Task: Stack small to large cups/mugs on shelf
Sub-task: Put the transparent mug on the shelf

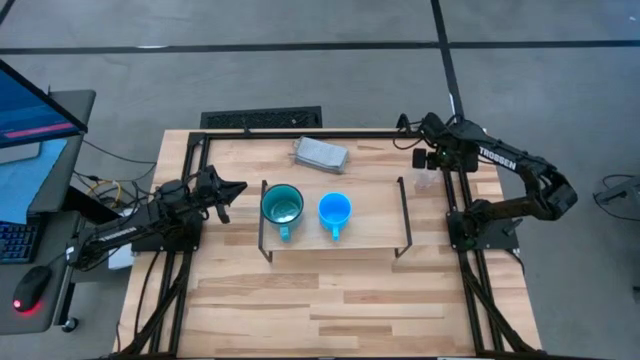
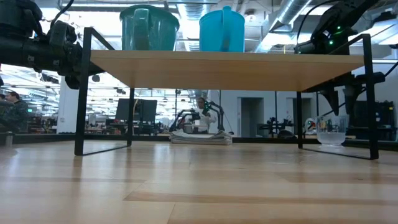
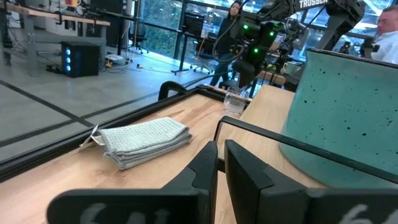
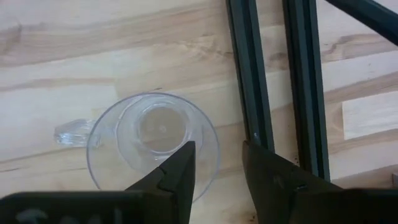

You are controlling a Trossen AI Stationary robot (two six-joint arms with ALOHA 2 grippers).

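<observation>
Our right claw (image 4: 214,165) is hanging spread over the clear cup (image 4: 152,146), so we are needing to pinch its rim straight and gently.

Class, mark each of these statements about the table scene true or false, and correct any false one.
1. The teal mug and the blue mug both stand on the shelf. True.
2. The clear cup is on the shelf too. False: it stands on the tabletop, beside the shelf.
3. The right gripper hangs open above the clear cup. True.
4. The left gripper grips the teal mug. False: it is shut, holding nothing, beside the mug.
5. The folded grey cloth lies on the shelf. False: it lies on the tabletop behind it.
</observation>
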